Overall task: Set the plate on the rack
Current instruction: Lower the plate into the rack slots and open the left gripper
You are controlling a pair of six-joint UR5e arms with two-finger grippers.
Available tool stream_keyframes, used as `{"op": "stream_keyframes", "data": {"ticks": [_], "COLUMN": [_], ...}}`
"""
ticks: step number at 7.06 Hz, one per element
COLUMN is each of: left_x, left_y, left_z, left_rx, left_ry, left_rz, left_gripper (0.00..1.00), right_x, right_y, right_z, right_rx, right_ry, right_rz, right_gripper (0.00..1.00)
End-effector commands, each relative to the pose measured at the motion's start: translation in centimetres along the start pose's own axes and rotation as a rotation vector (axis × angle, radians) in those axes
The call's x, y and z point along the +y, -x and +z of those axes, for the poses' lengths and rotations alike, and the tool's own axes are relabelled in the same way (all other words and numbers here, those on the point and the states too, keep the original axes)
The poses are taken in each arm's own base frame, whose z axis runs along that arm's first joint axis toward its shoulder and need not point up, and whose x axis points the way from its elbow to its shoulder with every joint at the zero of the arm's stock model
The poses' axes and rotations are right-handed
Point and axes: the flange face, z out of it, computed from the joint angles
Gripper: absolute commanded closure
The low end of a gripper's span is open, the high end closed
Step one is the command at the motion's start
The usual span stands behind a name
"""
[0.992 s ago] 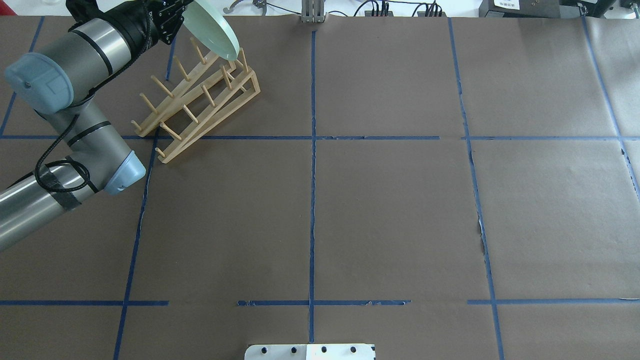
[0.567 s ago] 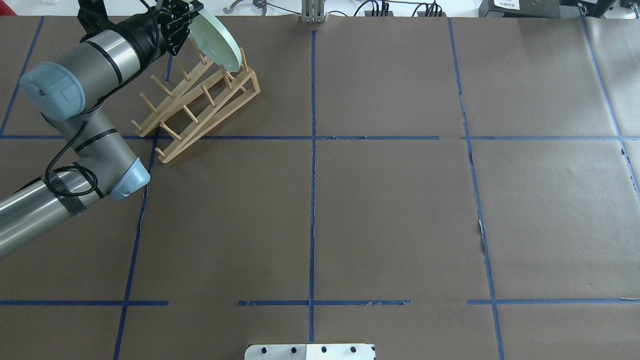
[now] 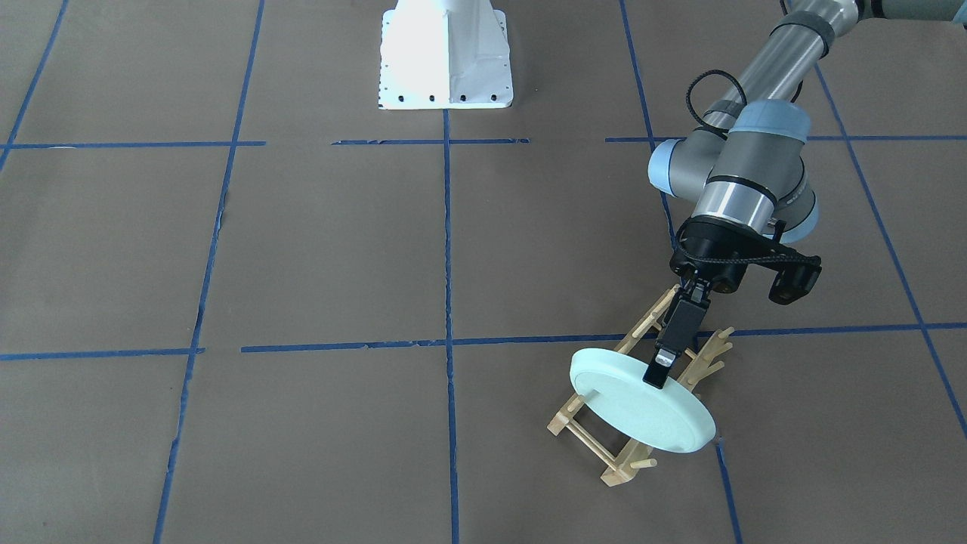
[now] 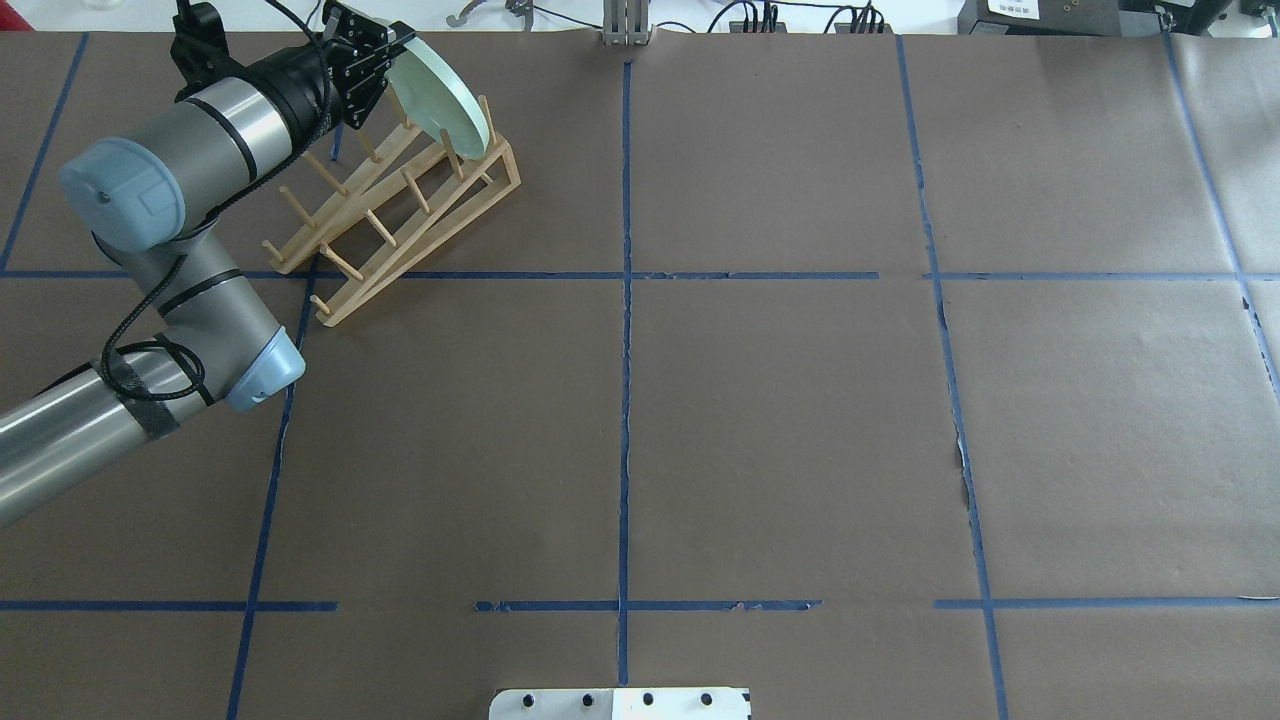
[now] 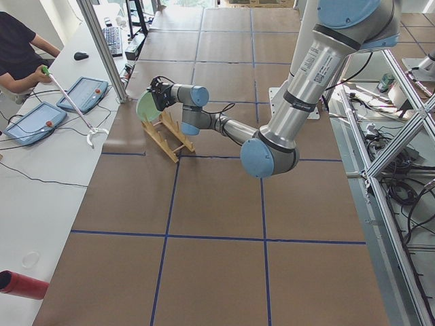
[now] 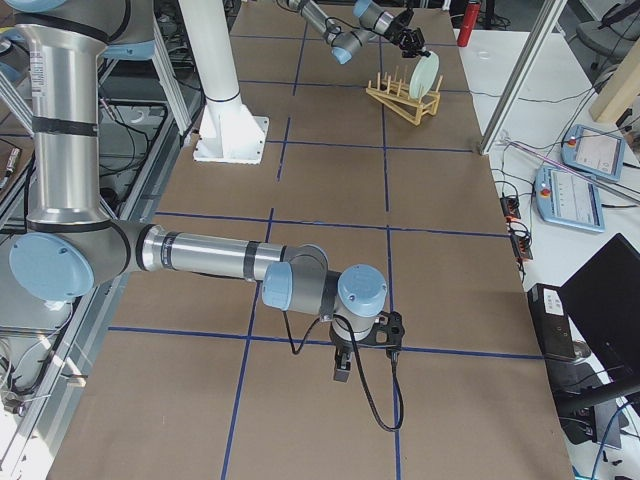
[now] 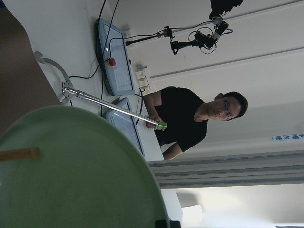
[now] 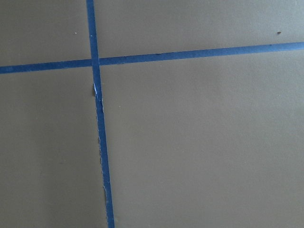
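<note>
The pale mint-green plate [image 4: 445,95] stands tilted, nearly on edge, between the pegs at the far end of the light wooden rack [image 4: 400,215]. My left gripper [image 4: 393,47] is shut on the plate's upper rim. In the front-facing view its black finger [image 3: 659,370] lies over the plate [image 3: 634,412], which leans on the rack [image 3: 616,472]. The left wrist view shows the plate [image 7: 71,180] with one peg [image 7: 19,153] in front of it. My right gripper [image 6: 341,372] hangs low over bare table, shows only in the exterior right view, and I cannot tell its state.
The rack sits near the table's far left corner, close to the edge. An operator [image 5: 20,54] with a reach stick and tablets is beyond that edge. The white robot base [image 3: 446,68] stands at mid-table. Blue tape lines cross the brown paper.
The left arm has lowered the plate and tipped it more upright. The plate's lower edge now sits between the rack's far pegs instead of above them.
</note>
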Motion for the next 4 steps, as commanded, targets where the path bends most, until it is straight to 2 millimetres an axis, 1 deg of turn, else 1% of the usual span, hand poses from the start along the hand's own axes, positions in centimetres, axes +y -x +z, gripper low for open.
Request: {"op": "stream_keyframes", "data": {"ticks": [1, 2, 3, 4], "left_x": [0.1, 0.0, 0.2, 0.3], "left_y": [0.2, 0.2, -0.3, -1.4], "left_z": [0.1, 0.0, -0.1, -0.4], "left_rx": [-0.006, -0.005, -0.003, -0.001], "left_ry": [0.003, 0.005, 0.018, 0.057], "left_rz": [0.002, 0.005, 0.042, 0.133], "left_gripper": [0.0, 0.0, 0.0, 0.0], "right_x": [0.0, 0.0, 0.0, 0.0], "right_y": [0.0, 0.0, 0.0, 0.0], "right_z": [0.0, 0.0, 0.0, 0.0], "right_rx": [0.0, 0.0, 0.0, 0.0], "right_ry": [0.0, 0.0, 0.0, 0.0], "right_rz": [0.0, 0.0, 0.0, 0.0], "right_gripper": [0.0, 0.0, 0.0, 0.0]}}
